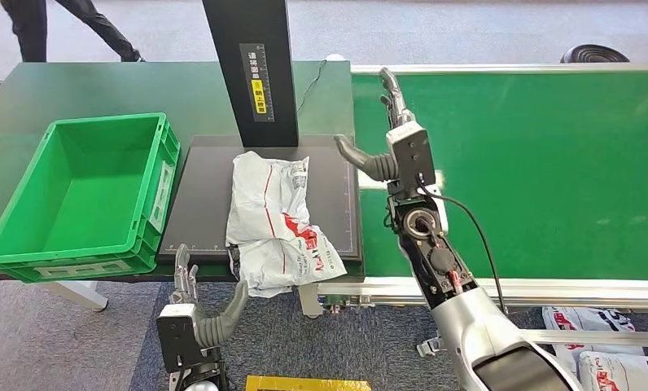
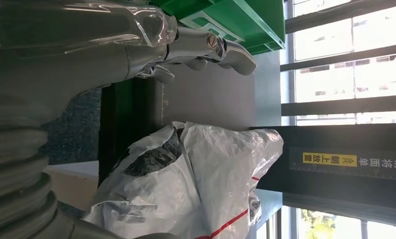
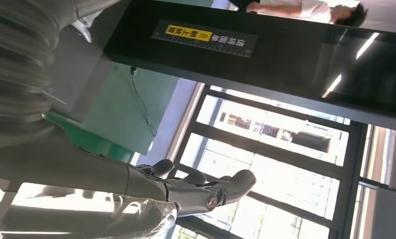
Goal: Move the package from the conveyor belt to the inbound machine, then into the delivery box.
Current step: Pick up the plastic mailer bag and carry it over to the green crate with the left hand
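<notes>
Nearest, the left hand (image 1: 197,314) hangs just off the near edge of the desk (image 1: 76,90), its fingers (image 1: 184,281) spread upward and its thumb out to the right, holding nothing. The package (image 1: 273,220), a crumpled white bag with red print, lies immediately beyond and slightly right of that hand, on the dark plate of the inbound machine (image 1: 203,195); its near end droops over the plate's near edge. Its long axis runs near to far, tilted a little to the left at the far end, so the overhanging near end is the part closest to the left hand. To the left of the plate, touching or nearly so, sits the delivery box (image 1: 28,208), a green crate that looks empty. Further off and to the right, the right hand (image 1: 390,138) is raised over the left margin of the conveyor belt (image 1: 549,163), fingers apart and empty, just beyond the plate's right edge. By my reading the left hand is the better placed for the carry into the box, since it sits on the box's side
</notes>
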Motion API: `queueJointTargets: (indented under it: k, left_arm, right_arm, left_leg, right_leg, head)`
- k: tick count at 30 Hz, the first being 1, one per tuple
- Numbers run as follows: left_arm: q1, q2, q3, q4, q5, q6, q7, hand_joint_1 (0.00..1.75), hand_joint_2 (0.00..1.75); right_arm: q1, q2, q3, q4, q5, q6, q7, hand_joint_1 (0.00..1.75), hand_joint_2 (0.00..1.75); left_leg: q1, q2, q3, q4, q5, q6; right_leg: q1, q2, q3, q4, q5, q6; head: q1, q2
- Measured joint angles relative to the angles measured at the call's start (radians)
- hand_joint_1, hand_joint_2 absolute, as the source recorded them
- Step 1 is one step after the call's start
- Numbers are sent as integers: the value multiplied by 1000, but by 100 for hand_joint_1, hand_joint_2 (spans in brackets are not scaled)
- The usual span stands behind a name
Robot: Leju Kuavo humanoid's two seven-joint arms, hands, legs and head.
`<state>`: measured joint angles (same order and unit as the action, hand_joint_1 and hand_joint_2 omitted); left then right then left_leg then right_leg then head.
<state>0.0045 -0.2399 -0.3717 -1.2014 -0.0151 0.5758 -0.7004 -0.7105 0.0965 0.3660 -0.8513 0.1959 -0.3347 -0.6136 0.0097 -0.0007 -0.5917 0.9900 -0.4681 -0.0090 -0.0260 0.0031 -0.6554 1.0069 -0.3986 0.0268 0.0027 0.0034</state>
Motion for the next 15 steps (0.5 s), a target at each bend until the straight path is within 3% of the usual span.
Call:
queueJointTargets:
  k: [5,10,15]
  left_arm:
    - [15,10,-9,-14,10,23,0,0,175]
    - [26,17,-15,-29,12,32,0,0,175]
    - [30,21,-18,-32,12,34,0,0,175]
  right_arm:
    - [99,-19,1,-86,-46,-39,-73,0,175]
    - [214,-34,12,-197,-59,-71,-81,0,175]
    - [255,-43,16,-247,-60,-73,-83,0,175]
  left_leg:
    - [0,0,0,0,0,0]
    - [0,0,0,0,-1,0]
    - [0,0,0,0,0,0]
  right_leg:
    - [0,0,0,0,0,0]
    - [0,0,0,0,0,0]
    - [0,0,0,0,0,0]
  head:
    - [0,0]
    - [0,0]
    - [0,0]
